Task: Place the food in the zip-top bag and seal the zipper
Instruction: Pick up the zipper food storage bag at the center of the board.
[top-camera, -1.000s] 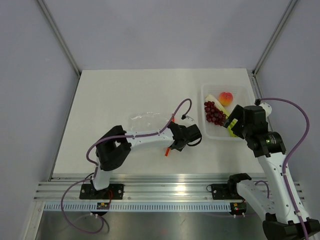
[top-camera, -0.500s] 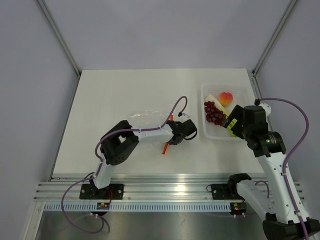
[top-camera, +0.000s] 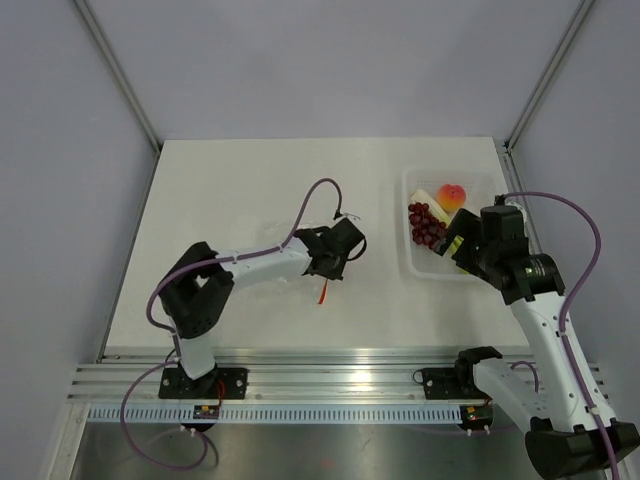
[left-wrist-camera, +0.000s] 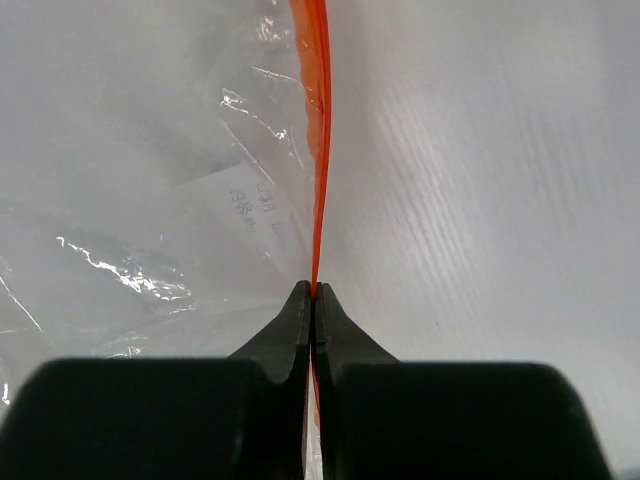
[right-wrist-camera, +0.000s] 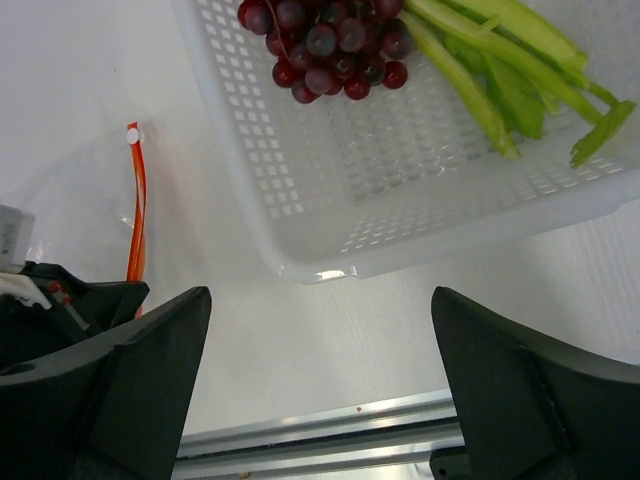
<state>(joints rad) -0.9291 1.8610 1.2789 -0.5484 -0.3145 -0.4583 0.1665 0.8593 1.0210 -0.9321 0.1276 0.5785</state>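
The left gripper (left-wrist-camera: 313, 292) has just shut: its black fingers (left-wrist-camera: 290, 335), apart a second ago, now meet on the thin orange-red zipper strip (left-wrist-camera: 318, 150) of the crinkly clear plastic zip-top bag (left-wrist-camera: 150, 200). The bag lies flat mid-table, towards the near edge of the white table (top-camera: 230, 180). With the bag's mouth edge now held, loading can probably begin.

The right gripper (right-wrist-camera: 320, 300) hangs wide apart and empty over the near left corner of the white perforated plastic basket (right-wrist-camera: 300, 180).

Only the left wrist view shows the pinch itself. The right wrist view shows the dark red grape bunch (right-wrist-camera: 325, 45) and the pale-green stalks (right-wrist-camera: 500, 70) in the basket. Only the top view shows the round orange-pink peach (top-camera: 453, 195) at the basket's far side
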